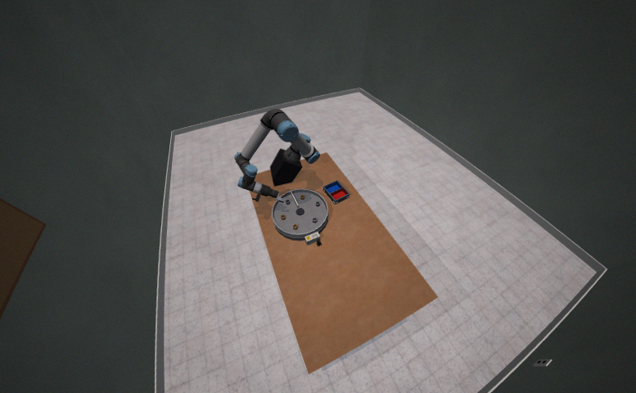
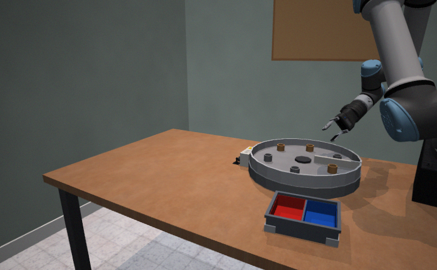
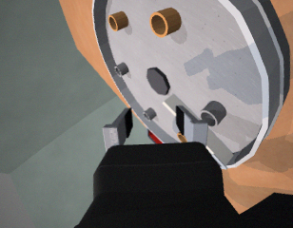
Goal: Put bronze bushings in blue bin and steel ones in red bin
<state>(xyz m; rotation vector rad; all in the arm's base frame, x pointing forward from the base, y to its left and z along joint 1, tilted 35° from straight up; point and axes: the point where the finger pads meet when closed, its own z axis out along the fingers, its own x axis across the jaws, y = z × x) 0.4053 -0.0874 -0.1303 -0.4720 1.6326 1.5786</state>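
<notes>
The turntable carries three bronze and three steel bushings, all upright. One bronze bushing stands on the bin side of the pale bar. The other bronze ones, one and another, are on the far side. A steel bushing is behind the bar; two more steel ones stand farther round. My gripper is open and empty, tilted above the turntable's edge. The red bin and blue bin look empty.
The pale bar reaches from the rim towards the dark hub. A raised wall rings the turntable. A small white box stands against its outside. The arm's black base is at the table's end.
</notes>
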